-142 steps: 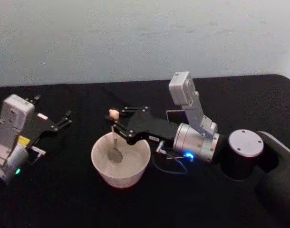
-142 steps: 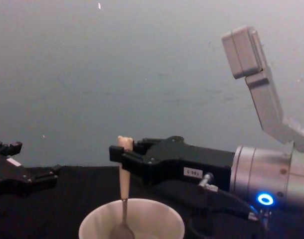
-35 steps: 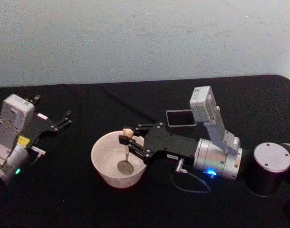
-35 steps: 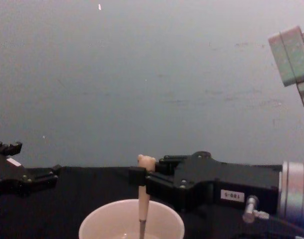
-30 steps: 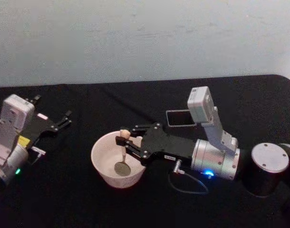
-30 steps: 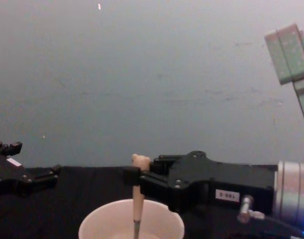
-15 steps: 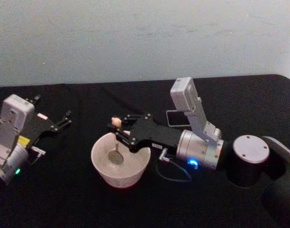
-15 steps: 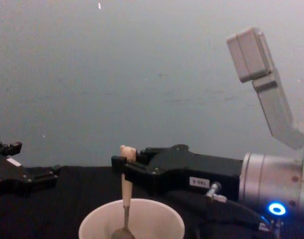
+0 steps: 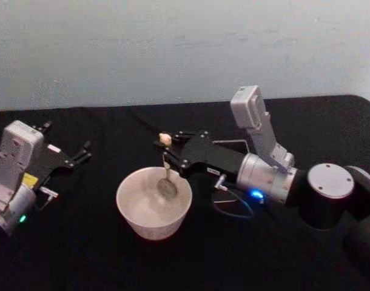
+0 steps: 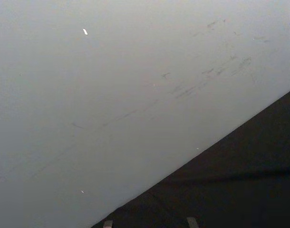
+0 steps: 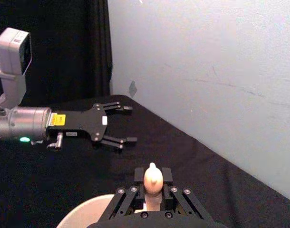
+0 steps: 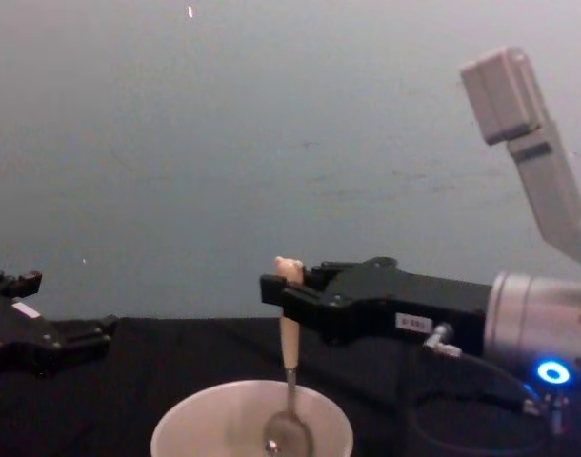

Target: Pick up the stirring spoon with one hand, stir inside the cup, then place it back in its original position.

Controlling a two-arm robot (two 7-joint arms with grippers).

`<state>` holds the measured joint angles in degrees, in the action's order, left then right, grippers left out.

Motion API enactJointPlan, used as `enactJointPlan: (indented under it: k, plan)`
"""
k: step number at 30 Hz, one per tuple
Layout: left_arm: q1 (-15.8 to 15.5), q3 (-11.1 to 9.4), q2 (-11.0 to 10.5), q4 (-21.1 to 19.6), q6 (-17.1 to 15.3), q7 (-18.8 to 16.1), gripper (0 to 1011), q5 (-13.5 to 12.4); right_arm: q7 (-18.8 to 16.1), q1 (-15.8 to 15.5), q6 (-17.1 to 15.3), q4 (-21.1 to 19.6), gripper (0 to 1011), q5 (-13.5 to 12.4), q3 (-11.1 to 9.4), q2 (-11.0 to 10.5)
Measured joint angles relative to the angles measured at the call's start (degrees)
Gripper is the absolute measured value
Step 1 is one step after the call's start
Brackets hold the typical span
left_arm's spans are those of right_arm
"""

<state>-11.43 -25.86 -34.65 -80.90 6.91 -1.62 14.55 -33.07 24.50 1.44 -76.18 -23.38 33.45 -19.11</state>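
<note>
- The left gripper (image 9: 65, 137) is held above the black table (image 9: 82, 248), well apart from the cup at about its 10 o'clock. Its two fingers are spread wide and hold nothing. I see this also in the chest view (image 12: 57, 305) and in the right wrist view (image 11: 127, 124).
- The cup (image 9: 150, 229) stands upright on the table near the middle. In the chest view its rim (image 12: 176, 424) is at the lower edge.
- The stirring spoon (image 9: 166, 173) stands almost upright in the cup. Its shiny bowl is low inside, toward 1 o'clock of the cup's centre, but I cannot tell if it touches the bottom. The beige handle (image 12: 289, 347) rises above the rim, and the small bear head (image 11: 153, 179) is on top.
- The right gripper (image 9: 167, 150) reaches in from about 3 o'clock, above the cup's far rim. Its fingers are clenched on the spoon's handle, just under the bear head, and the chest view (image 12: 279, 290) shows this grip from the side.
- The dark holder (image 9: 230, 143) is at about 2 o'clock from the cup, behind the right arm. I see only its far edge.
</note>
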Motion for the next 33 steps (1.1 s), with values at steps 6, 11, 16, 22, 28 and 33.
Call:
enactJointPlan:
  k: [6, 11, 16, 22, 28, 33]
  plan:
    - [0.00, 0.00, 0.00, 0.00, 0.00, 0.00, 1001, 0.00, -1.24, -2.26, -1.09, -3.51, 215, -0.90, -0.71, -2.71]
    - [0.00, 0.00, 0.00, 0.00, 0.00, 0.00, 1001, 0.00, -2.57, -4.04, -1.74, -6.28, 215, -1.84, -0.78, -4.68]
    - [0.00, 0.00, 0.00, 0.00, 0.00, 0.00, 1001, 0.00, -3.84, -5.68, -2.42, -9.46, 215, -3.26, -0.47, -6.43]
    - [0.00, 0.00, 0.00, 0.00, 0.00, 0.00, 1001, 0.00, -4.85, -6.60, -3.05, -11.50, 215, -4.39, 0.65, -7.43]
    - [0.00, 0.00, 0.00, 0.00, 0.00, 0.00, 1002, 0.00, -4.10, -6.31, -3.30, -11.56, 214, -4.97, 1.42, -6.61]
    - [0.00, 0.00, 0.00, 0.00, 0.00, 0.00, 1001, 0.00, -2.68, -5.40, -3.37, -10.40, 215, -5.26, 1.43, -5.26]
